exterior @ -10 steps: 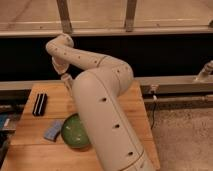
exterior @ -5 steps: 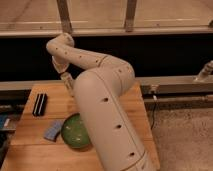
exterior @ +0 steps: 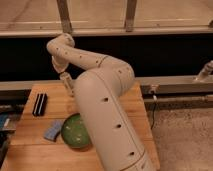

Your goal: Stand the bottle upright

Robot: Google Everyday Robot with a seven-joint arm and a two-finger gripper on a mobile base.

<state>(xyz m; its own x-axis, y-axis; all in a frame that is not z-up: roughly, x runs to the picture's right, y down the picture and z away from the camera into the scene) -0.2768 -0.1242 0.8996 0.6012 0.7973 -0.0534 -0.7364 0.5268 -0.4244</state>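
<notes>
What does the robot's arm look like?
The arm is fat, smooth and cream-white, made of rounded tube pieces with little dark dots along them. No cables show. Its claw is small and pale, up by the table's far edge.

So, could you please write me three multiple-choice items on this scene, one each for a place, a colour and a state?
1. Where is the gripper?
A. Over the far part of the wooden table, beside the arm's thick link
B. Down on the floor at the right
C. Up against the top rail

2. What colour is the bowl?
A. Red
B. Green
C. White

3. How does the dark oblong object lie?
A. Standing on end
B. Hanging off the table edge
C. Flat on the table, at the left

Key:
1 A, the wrist ends above the back of the tabletop.
2 B, its inside is plainly green.
3 C, its whole length rests on the wood.
</notes>
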